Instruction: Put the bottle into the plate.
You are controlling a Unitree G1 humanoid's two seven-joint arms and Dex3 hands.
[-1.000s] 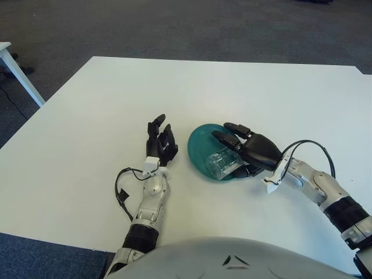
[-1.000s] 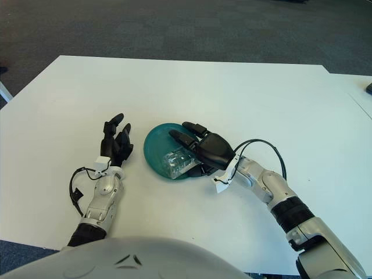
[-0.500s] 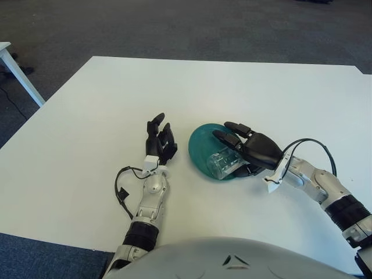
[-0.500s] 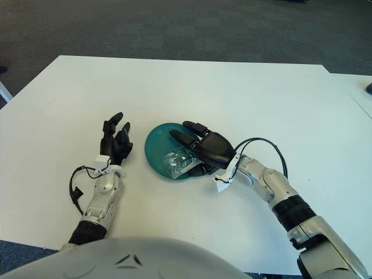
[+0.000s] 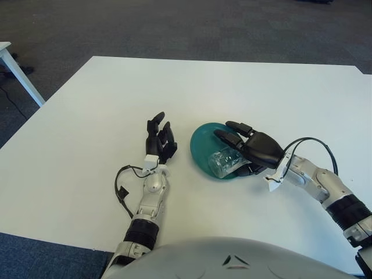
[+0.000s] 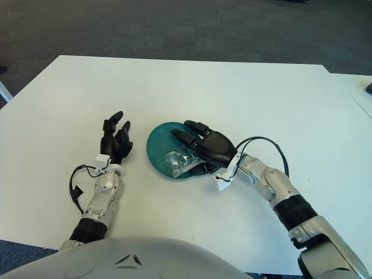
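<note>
A clear plastic bottle (image 5: 222, 163) lies on its side in the teal plate (image 5: 199, 145) at the middle of the white table. My right hand (image 5: 235, 148) reaches over the plate's near right side. Its fingers are stretched out straight above the bottle, and the palm sits close against the bottle's right end. The thumb lies low at the plate's near rim. My left hand (image 5: 158, 136) rests on the table just left of the plate, fingers spread and pointing up, holding nothing.
The white table (image 5: 87, 116) stretches wide on all sides of the plate. A black cable (image 5: 121, 189) loops by my left wrist and another (image 5: 314, 145) arches over my right forearm. A second white table's corner (image 5: 11, 58) stands at the far left.
The plate has slid a little to the right together with my right hand. The bottle stays lying in it. My left hand has barely moved.
</note>
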